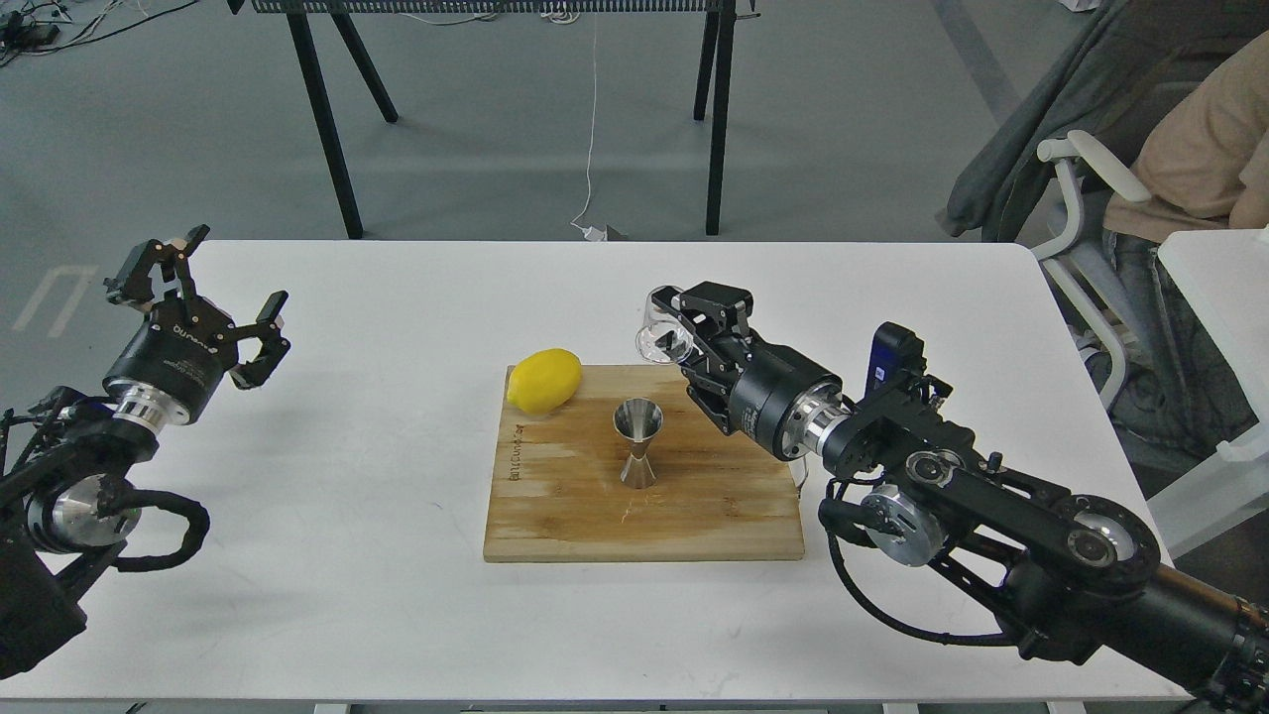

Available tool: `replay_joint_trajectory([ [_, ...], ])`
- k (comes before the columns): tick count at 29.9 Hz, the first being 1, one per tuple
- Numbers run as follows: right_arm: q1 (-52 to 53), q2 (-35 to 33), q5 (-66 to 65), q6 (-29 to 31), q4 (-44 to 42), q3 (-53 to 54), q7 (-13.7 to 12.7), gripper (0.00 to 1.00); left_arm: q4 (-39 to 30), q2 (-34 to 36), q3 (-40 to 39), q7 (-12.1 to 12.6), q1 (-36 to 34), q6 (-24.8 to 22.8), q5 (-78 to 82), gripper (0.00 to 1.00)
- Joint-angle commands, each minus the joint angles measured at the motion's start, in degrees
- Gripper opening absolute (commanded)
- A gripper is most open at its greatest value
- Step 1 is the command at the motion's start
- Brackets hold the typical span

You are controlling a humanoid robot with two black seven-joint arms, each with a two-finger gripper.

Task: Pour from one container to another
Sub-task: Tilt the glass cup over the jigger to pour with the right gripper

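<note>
Fingers (684,332) on my right arm are clamped on the small clear glass cup (659,325), holding it tipped well over on its side with the mouth facing the front of the table and down. From my seat I see the cup up off the wood, above the back edge of the cutting board (694,506), up and to the right of the steel jigger (637,444). I cannot tell whether anything is inside the cup or coming out of it. That jigger stands upright near the middle of the board, one cone open upward and the other cone down on the wood, with clear space between it and the cup. A yellow lemon (544,380) lies at the board's back left corner, near the jigger but not touching it. Under all of this, the board sits flat on the white tabletop (347,555). Far off on the left side, my left arm's fingers (213,297) are spread wide apart with nothing between them, held above the tabletop's left edge, well apart from the board
</note>
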Motion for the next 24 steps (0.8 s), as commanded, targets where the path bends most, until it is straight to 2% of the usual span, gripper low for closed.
replay_joint_trajectory([
  [1,0.32,0.3,-1.45,-0.01,-0.97,-0.96,-0.01,0.4,-0.01,0.0,0.0,0.0,0.0,0.0,0.0,0.99],
  [24,3.05,2.32,-5.31,-0.1,-4.32,-5.97,-0.01,0.4,-0.01,-0.09,-0.08,0.0,0.0,0.0,0.0,0.99],
])
